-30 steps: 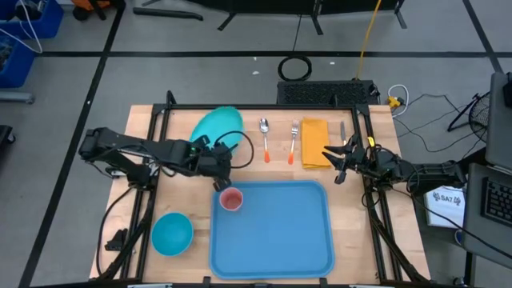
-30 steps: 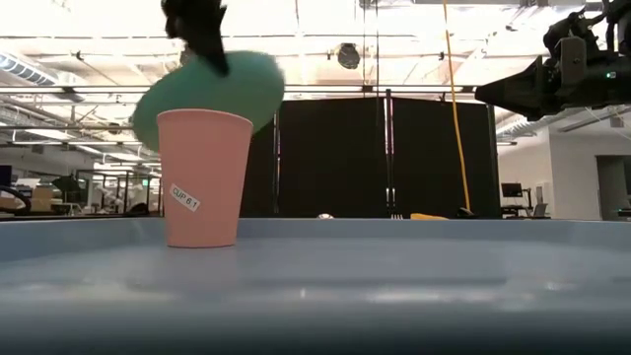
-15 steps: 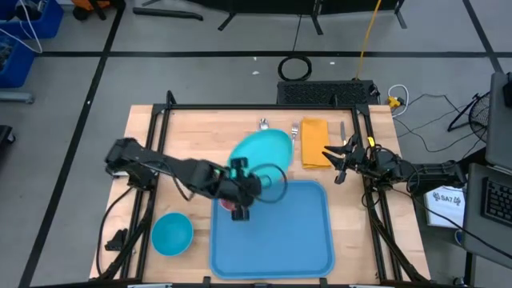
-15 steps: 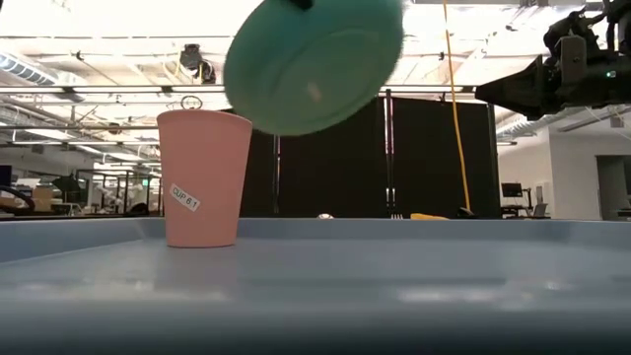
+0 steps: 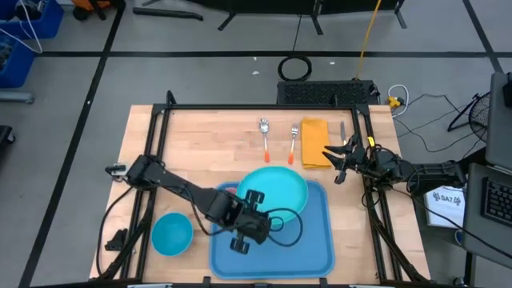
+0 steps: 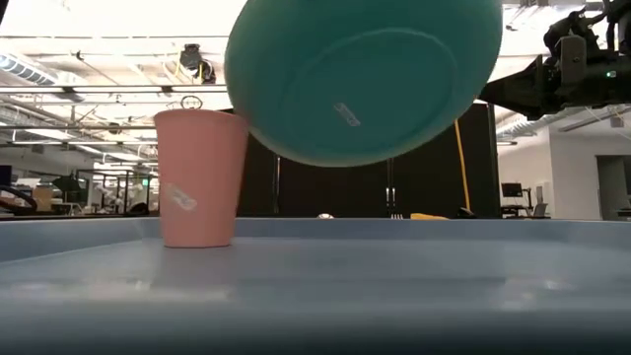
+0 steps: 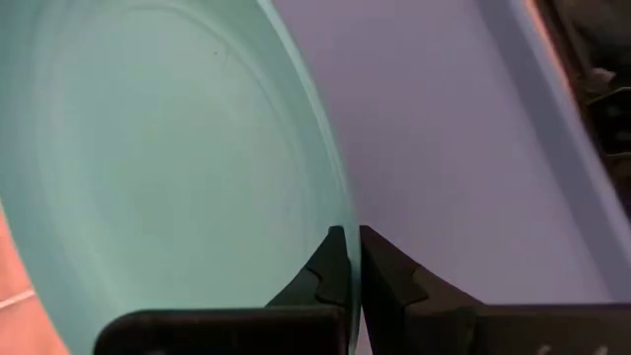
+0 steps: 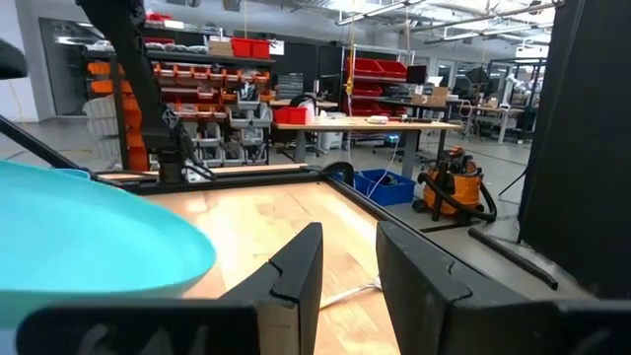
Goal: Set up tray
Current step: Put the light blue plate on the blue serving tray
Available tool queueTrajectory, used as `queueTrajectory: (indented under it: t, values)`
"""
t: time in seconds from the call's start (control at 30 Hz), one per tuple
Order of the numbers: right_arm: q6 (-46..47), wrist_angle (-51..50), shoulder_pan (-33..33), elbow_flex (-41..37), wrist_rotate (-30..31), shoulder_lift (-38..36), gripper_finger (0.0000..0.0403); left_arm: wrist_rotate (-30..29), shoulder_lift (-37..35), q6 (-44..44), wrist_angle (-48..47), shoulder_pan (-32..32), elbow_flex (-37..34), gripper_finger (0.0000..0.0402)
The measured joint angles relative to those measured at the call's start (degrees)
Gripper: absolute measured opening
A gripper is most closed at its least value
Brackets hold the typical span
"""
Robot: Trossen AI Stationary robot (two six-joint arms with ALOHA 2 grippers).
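Observation:
My left gripper (image 5: 260, 207) is shut on a round teal plate (image 5: 276, 190) and holds it over the far half of the light-blue tray (image 5: 312, 240). The low view shows the plate's underside (image 6: 365, 79), tilted and well above the tray floor (image 6: 315, 286). A pink cup (image 6: 197, 177) stands upright on the tray's far left corner, mostly hidden under my left arm in the high view. My right gripper (image 5: 336, 160) waits open at the table's right edge, touching nothing. My left gripper pinches the plate's rim (image 7: 340, 212) between its two fingers, one on the upper face and one on the underside. The fingers slant down from the table's left. The plate is lifted clear of the tray and tilted.
A blue bowl (image 5: 172, 234) sits on the table left of the tray. Along the far side lie a spoon (image 5: 265, 136), a fork (image 5: 294, 140), a yellow napkin (image 5: 314, 142) and a knife (image 5: 342, 132). The tray's near half is bare.
My left gripper has carried the plate from the table's far left toward the near and right edges, to above the tray beside the cup. The wrist has rolled, and the plate has turned from steeply tipped toward flatter. The gripper stayed shut on the rim.

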Motion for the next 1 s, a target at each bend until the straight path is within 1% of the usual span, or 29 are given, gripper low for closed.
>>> queueTrajectory:
  t: [0.13,0.23,0.33,0.5,0.77,0.9,1.0]
  values:
    - [0.0,0.2,0.0,0.0,0.0,0.0,0.0089,0.9,0.2,1.3,3.5,-1.3,0.0,0.0008]
    - [0.4,0.2,0.0,0.0,0.0,0.0,0.0089,1.1,0.2,1.5,3.9,-1.9,0.0,0.0008]
    - [0.4,0.1,0.0,0.0,0.0,0.0,0.0089,4.4,0.2,1.3,3.9,-2.1,0.0,0.0008]
    - [0.4,0.1,0.0,0.0,0.0,0.0,0.0089,12.2,1.1,1.9,6.7,-2.4,0.0,0.0008]
    - [0.5,-0.1,0.0,0.0,0.0,0.0,0.0089,14.3,3.1,2.1,8.5,-2.6,-0.2,0.0008]
    - [0.5,-0.1,0.0,0.0,0.0,0.1,0.0089,18.6,5.7,1.5,8.6,-2.5,-0.2,0.0008]
    - [0.5,-0.1,0.0,0.0,0.0,0.3,0.0089,19.7,6.9,1.0,9.0,-2.6,-0.2,0.0008]
